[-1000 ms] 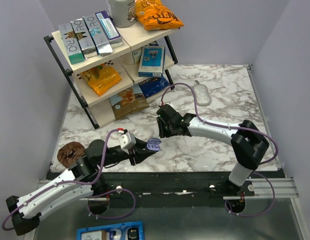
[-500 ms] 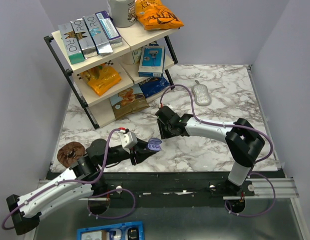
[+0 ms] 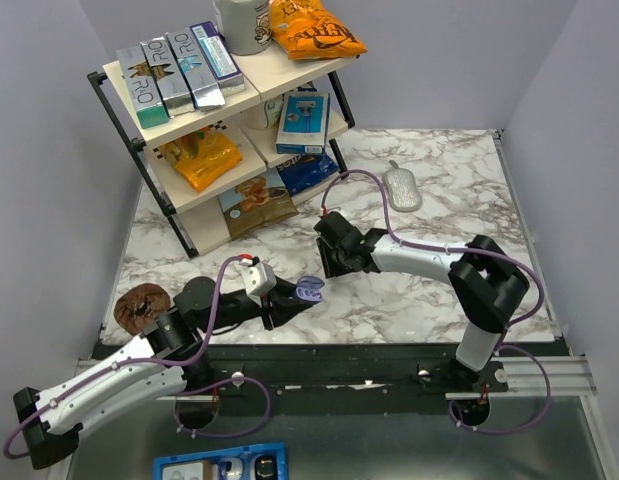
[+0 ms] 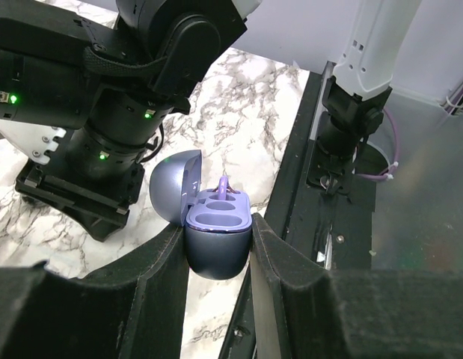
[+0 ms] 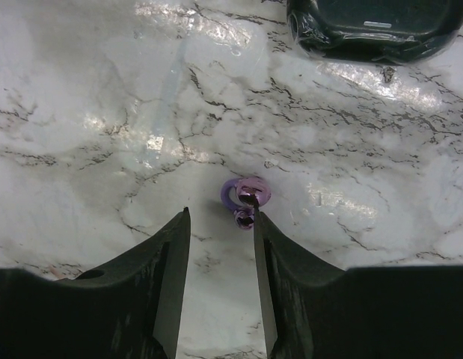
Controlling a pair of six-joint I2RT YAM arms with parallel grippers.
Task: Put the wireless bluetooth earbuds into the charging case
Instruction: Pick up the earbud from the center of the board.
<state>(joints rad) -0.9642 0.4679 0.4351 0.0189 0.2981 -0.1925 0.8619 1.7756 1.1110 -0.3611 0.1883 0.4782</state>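
Left claw (image 4: 216, 228) reaches right, pinching the open charging case (image 4: 215, 258). Right claw (image 5: 220, 218) — spread — hangs low over a purple earbud (image 5: 244, 196); contact unclear.

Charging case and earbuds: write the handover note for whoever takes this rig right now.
The left gripper is shut on the charging case, held up with its lid open.
The right gripper is open, low over the marble table, holding nothing.
The seated earbud, purple, appears to stand in the case's far socket; the near socket is empty.
The loose earbud, also purple, lies on the table right at the tips of the right gripper, beside one fingertip, in the gap between the jaws.
Done: one earbud in. Left: grasp the loose earbud and seat it in the empty socket.
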